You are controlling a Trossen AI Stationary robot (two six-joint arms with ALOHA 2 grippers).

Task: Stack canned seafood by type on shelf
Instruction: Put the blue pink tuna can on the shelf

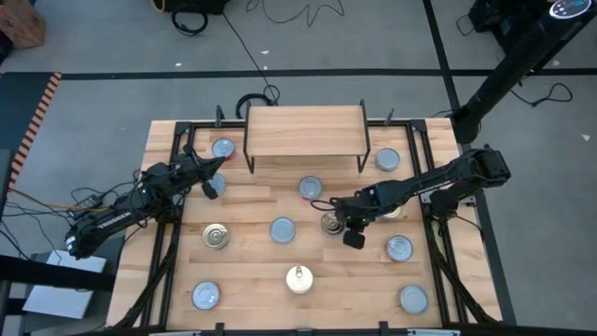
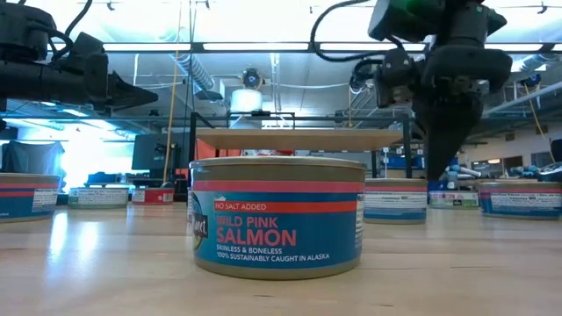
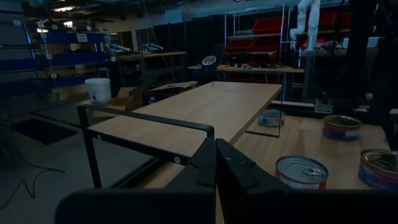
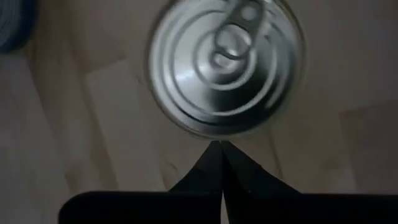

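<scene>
Over the middle of the slatted tabletop (image 1: 252, 210), the right gripper (image 1: 333, 222) hangs with its fingers pressed together, holding nothing, their tips just short of a silver-topped can (image 4: 225, 65) that sits flat on the wood directly beneath. Toward the left edge of the table, the left gripper (image 1: 211, 171) waits with its fingers closed and empty too, near a can (image 1: 223, 147) by the shelf's left legs. At the far side stands the shelf (image 1: 304, 131), its light wood board bare. Other tins lie scattered across the table, among them a blue-and-red wild pink salmon can (image 2: 277, 216) nearest the front edge.
</scene>
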